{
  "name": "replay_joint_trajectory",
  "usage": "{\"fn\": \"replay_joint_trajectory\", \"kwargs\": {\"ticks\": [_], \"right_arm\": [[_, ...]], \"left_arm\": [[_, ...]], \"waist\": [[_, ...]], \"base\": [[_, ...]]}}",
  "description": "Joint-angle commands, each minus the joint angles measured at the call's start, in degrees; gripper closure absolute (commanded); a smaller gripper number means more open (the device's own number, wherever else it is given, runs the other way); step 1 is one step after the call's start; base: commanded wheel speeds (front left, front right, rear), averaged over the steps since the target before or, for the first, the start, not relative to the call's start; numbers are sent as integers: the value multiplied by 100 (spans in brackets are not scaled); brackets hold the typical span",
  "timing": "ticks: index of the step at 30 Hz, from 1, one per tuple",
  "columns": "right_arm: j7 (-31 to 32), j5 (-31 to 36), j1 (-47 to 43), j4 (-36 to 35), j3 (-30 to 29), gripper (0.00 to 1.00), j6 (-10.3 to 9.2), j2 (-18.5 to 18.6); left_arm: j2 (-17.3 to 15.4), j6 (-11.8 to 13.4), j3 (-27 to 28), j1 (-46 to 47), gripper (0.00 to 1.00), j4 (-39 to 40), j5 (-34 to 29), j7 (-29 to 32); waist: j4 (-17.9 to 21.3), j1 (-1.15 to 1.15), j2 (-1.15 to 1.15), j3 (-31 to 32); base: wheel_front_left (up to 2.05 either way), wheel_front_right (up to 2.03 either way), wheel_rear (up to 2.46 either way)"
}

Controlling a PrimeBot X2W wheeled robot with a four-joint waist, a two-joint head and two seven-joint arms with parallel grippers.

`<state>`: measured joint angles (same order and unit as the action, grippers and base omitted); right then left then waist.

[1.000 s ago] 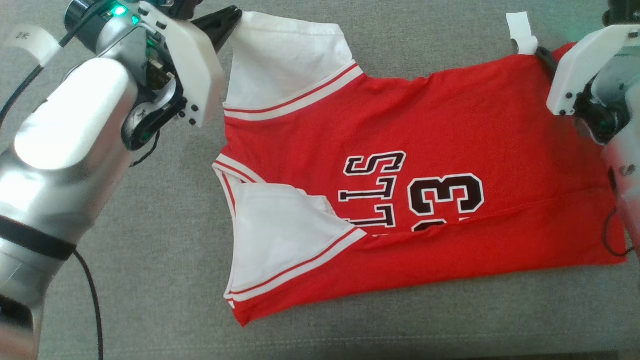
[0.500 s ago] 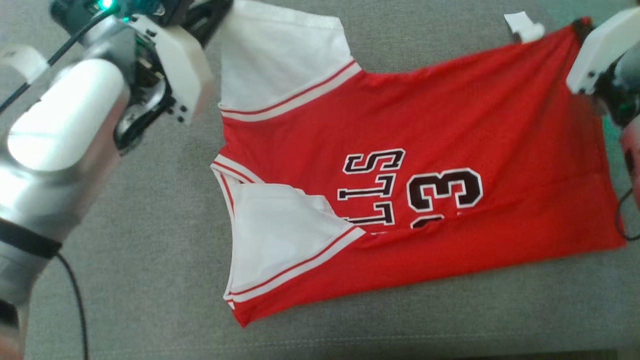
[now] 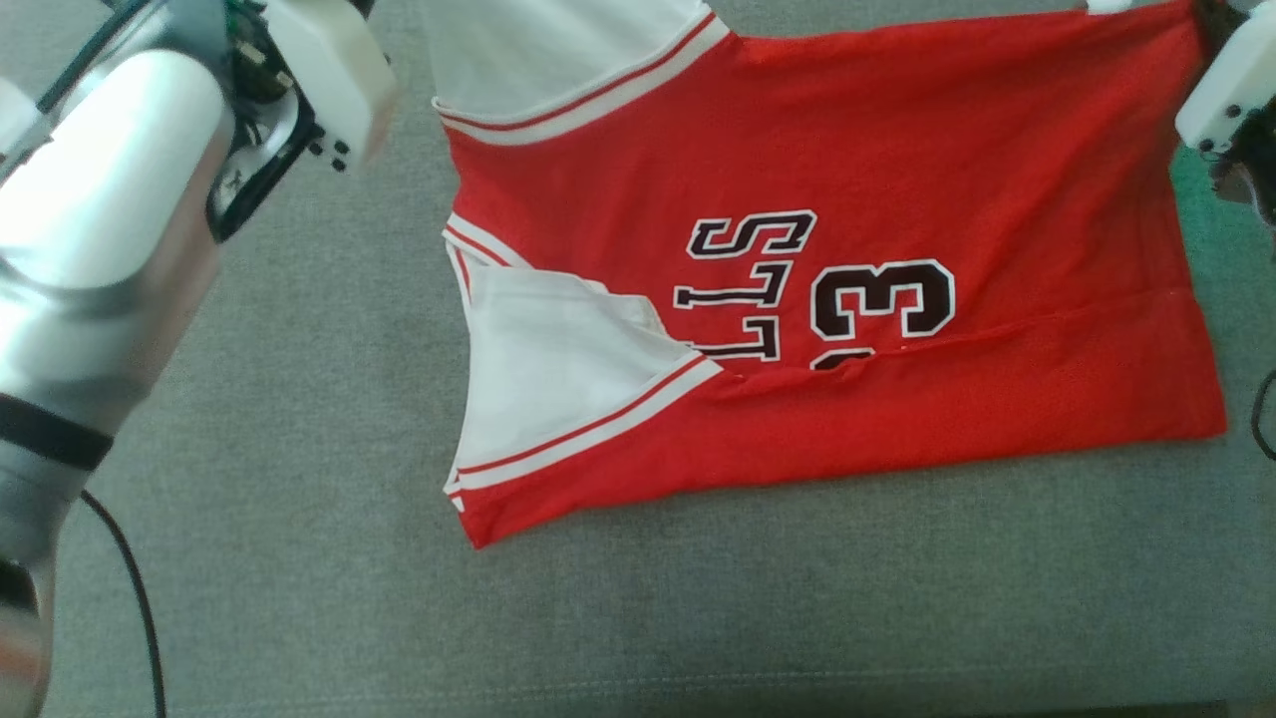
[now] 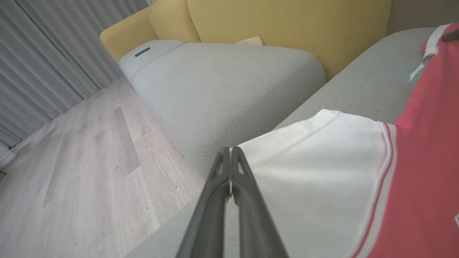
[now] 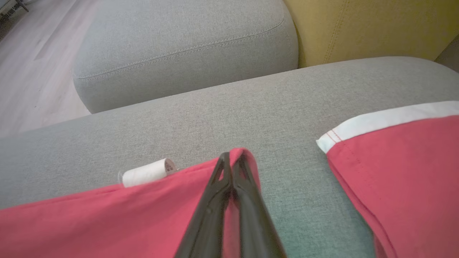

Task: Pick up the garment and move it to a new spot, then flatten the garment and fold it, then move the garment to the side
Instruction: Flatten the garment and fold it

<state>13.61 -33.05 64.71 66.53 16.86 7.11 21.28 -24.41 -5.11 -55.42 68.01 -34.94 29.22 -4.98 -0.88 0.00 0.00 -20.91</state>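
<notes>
A: Left fingers (image 4: 228,157)?
B: Pressed together, pinching the hem edge of the white sleeve (image 4: 315,172) at its corner. In the head view that's up at 11 o'clock, with the silver left arm (image 3: 100,229) coming in from 9.
A: Right fingers (image 5: 229,172)?
B: Clamped tight on the red hem corner (image 5: 247,161). A white care tag (image 5: 147,172) sits just beside it, toward 9 o'clock in the wrist view. In the head view it's at 2 o'clock.
A: And the garment?
B: A red basketball jersey (image 3: 947,150), spread on the grey couch cushion (image 3: 299,598). Collar end points to 9, hem to 3. The far edge at 12 looks pulled taut between the two grips.
A: Flat?
B: Mostly. The long edge at 6 o'clock is folded over and covers part of the black lettering (image 3: 748,289). The near white sleeve (image 3: 558,369) lies flat at 8 o'clock.
A: Background?
B: Yellow sofa back (image 4: 287,21) at 12 in the left wrist view, wood floor (image 4: 71,161) at 9.
</notes>
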Motion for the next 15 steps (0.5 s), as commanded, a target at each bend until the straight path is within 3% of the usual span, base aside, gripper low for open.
{"fn": "replay_joint_trajectory", "kwargs": {"ticks": [1,7,15], "right_arm": [[1,-194,-189,-288,99,100,37,79],[44,-696,-629,-689,178,100,37,264],[74,-1338,-1553,-1471,363,100,37,753]], "left_arm": [[-197,-16,212,70,100,125,117,-17],[-314,61,200,-410,100,621,314,-7],[-957,666,88,-1545,100,2209,388,215]], "waist": [[-38,0,0,58],[-127,0,0,189],[-263,0,0,454]], "base": [[0,0,0],[0,0,0],[0,0,0]]}}
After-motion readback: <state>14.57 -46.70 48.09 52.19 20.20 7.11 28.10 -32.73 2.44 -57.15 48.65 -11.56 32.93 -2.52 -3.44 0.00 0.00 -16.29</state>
